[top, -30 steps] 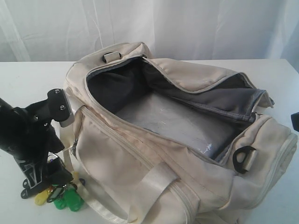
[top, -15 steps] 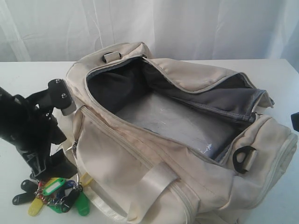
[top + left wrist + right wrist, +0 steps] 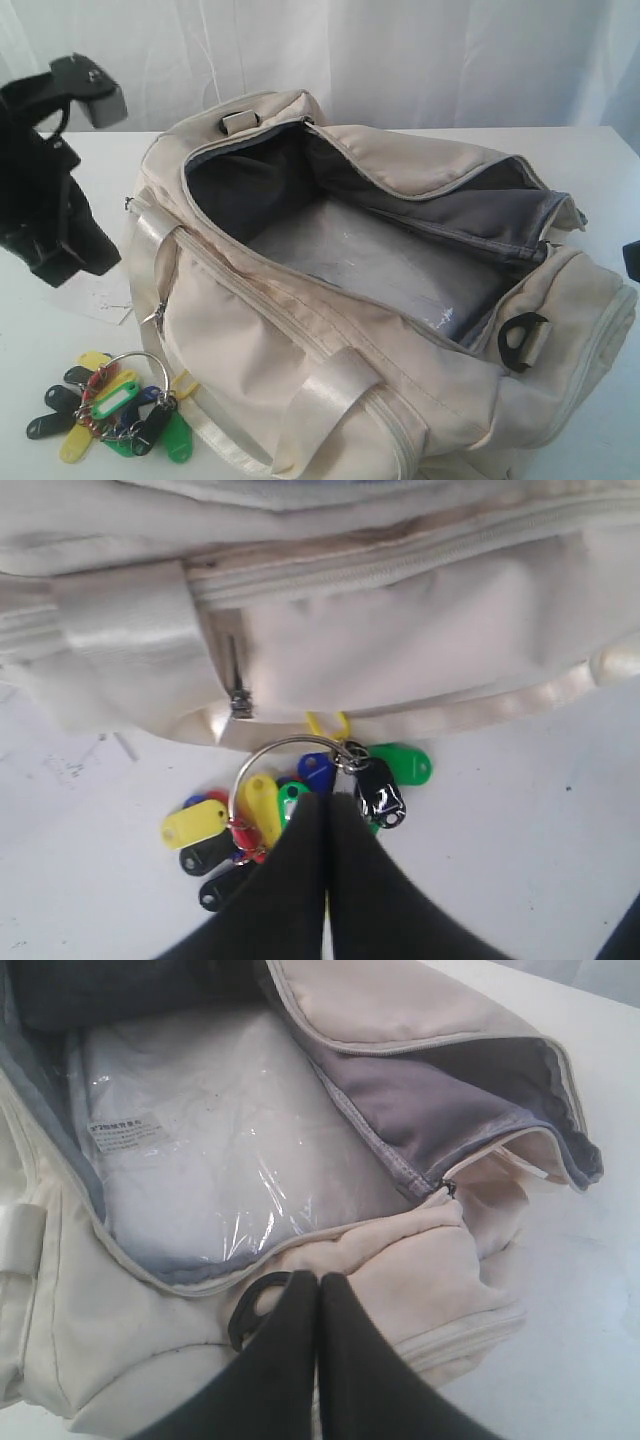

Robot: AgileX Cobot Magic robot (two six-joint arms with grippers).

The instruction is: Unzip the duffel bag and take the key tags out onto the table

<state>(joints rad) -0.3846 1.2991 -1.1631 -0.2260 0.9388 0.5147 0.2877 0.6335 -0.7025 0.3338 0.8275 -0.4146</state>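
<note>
The key tags point(image 3: 115, 405) lie on the table point(image 3: 30, 350), a bunch of green, yellow, red, blue and black on their metal ring, at about seven o'clock from the duffel bag point(image 3: 400, 300) and right against its lower edge. The bag's main zip point(image 3: 330, 345) is open from end to end, and inside there is only grey lining and a flat pad in clear plastic point(image 3: 200, 1150). By the look of it both parts of the job are done, and what is left is for the arms to clear away.

The left gripper point(image 3: 326, 825) hangs above the tags at about nine o'clock from the bag, its fingers point(image 3: 290, 880) almost closed with nothing between them and touching nothing. The right gripper point(image 3: 318, 1295), over the bag's end at three o'clock near the black ring point(image 3: 250, 1310), is closed and likewise empty
</note>
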